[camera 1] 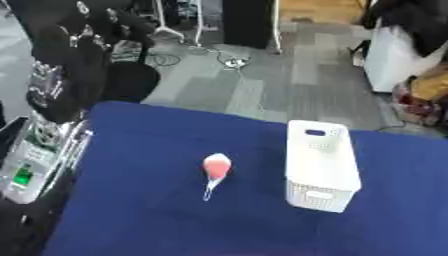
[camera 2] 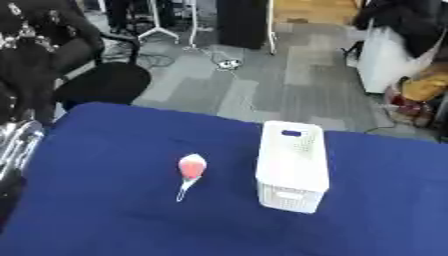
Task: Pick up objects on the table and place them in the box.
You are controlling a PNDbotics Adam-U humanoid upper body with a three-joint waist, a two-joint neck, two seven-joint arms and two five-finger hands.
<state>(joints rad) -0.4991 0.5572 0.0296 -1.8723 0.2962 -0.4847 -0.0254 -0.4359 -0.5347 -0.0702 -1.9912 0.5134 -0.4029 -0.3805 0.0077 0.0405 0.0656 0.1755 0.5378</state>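
Lying lengthwise toward you, the scoop [camera 1: 215,171] sits on the table [camera 1: 131,215] just left of the box [camera 1: 320,165] (only the left robot hand shows, so you cannot tell which is nearer).

Blue-covered table [camera 1: 140,150] fills the lower frame. Beyond its far edge is a grey carpet-tile floor [camera 1: 280,75]. A black chair [camera 2: 105,82] stands off the table's far left corner. A white power strip [camera 2: 229,63] with cables lies on the floor, between white stand legs [camera 1: 166,30] and a black upright panel [camera 1: 247,22]. A white bin [camera 1: 389,60] is at far right, with a yellow and red bundle [camera 1: 429,92] just beside it.
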